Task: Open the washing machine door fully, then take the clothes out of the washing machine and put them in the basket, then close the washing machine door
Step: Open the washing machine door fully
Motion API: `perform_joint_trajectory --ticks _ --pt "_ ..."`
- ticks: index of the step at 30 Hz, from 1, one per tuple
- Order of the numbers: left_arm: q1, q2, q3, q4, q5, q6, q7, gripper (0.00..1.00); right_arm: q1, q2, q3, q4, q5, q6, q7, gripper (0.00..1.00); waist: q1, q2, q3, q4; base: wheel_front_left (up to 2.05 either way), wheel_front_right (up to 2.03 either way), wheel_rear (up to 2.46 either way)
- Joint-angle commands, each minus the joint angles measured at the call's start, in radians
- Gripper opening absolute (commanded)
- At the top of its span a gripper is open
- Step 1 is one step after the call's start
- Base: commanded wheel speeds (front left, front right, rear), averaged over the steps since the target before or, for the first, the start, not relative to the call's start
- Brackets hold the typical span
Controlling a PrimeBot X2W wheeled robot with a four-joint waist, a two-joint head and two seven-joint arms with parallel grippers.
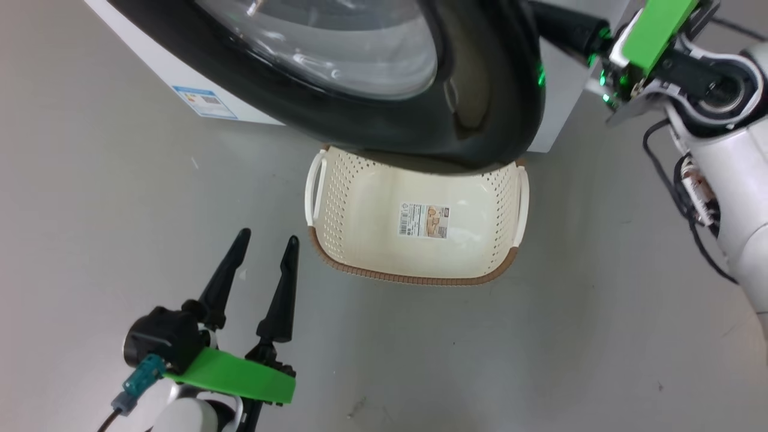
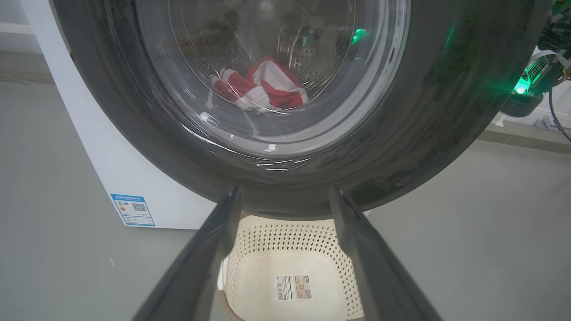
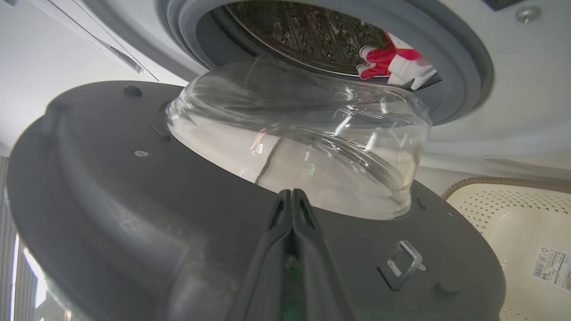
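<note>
Grey floor (image 1: 90, 240) all round from the head: the washing machine door (image 1: 480, 120) hangs swung out from the washing machine (image 1: 150, 66), over the far edge of the basket (image 1: 414, 279), which sits empty on the floor. Left gripper (image 1: 268, 235), lower left, fingers spread wide, holding nothing. Left wrist: the clothes (image 2: 263, 89) lie in the drum (image 2: 312, 58), seen through the door. Right wrist: right gripper (image 3: 292, 196) pinched tight, empty, tips at the door's inner face.
</note>
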Motion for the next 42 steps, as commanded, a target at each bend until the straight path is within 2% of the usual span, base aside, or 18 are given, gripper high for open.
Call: perform_joint_trajectory --ticks 1,16,35,42 --pt "0.017 0.014 0.036 -0.020 0.004 -0.006 -0.012 1.00 0.030 0.025 0.007 -0.035 0.008 0.005 0.009 0.00 0.0000 0.0000 -0.015 0.001 0.00 0.00 0.00" --pt "0.067 0.008 0.045 -0.022 0.016 -0.006 -0.012 1.00 0.151 0.052 0.015 -0.096 0.040 0.005 0.108 0.00 0.0000 0.0000 -0.090 0.040 0.00 0.00 0.00" --pt "0.127 0.004 0.063 -0.029 0.028 -0.006 -0.012 1.00 0.291 0.102 0.032 -0.172 0.041 0.005 0.180 0.00 0.0000 0.0000 -0.174 0.113 0.00 0.00 0.00" --pt "0.138 0.004 0.071 -0.034 0.028 -0.006 -0.012 1.00 0.322 0.119 0.033 -0.191 0.033 0.005 0.187 0.00 0.0000 0.0000 -0.187 0.118 0.00 0.00 0.00"
